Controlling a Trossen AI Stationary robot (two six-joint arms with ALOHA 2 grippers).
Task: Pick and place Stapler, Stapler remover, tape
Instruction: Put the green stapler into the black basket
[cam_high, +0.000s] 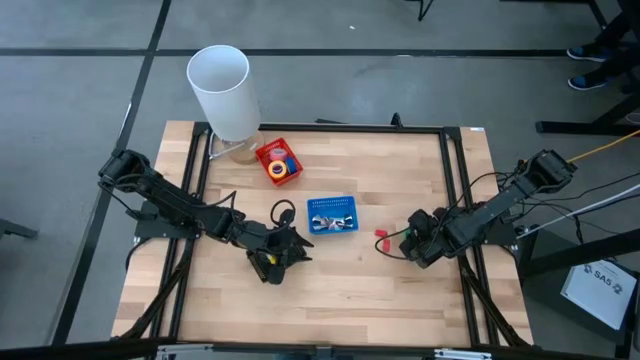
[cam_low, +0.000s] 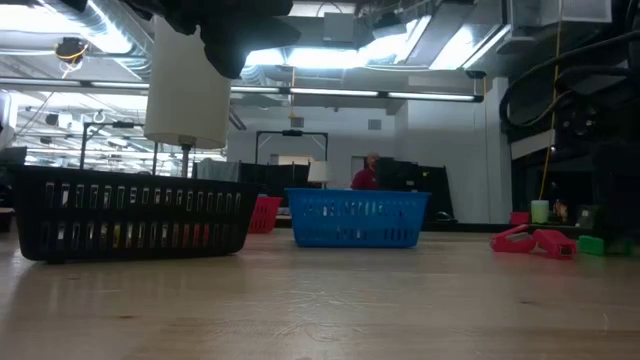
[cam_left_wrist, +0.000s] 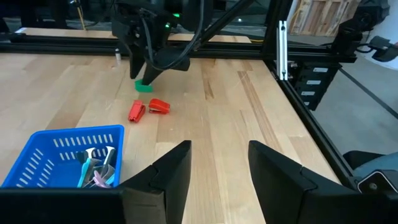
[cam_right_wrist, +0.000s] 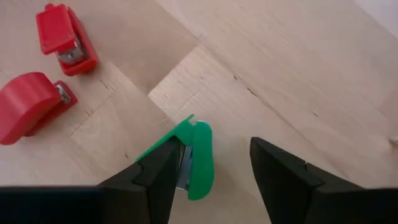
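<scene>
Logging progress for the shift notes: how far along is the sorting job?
Done: tape rolls sit in the red basket, metal pieces in the blue basket. In hand: the right gripper, jaws open, straddles the green stapler on the table. Left: two red staplers beside it.

Green mini stapler (cam_right_wrist: 198, 163) lying on the tabletop between the right hand's fingers; two red mini staplers (cam_right_wrist: 65, 38) (cam_right_wrist: 28, 104) side by side nearby. Yellow, blue tape rolls (cam_high: 279, 166) in red basket.
</scene>
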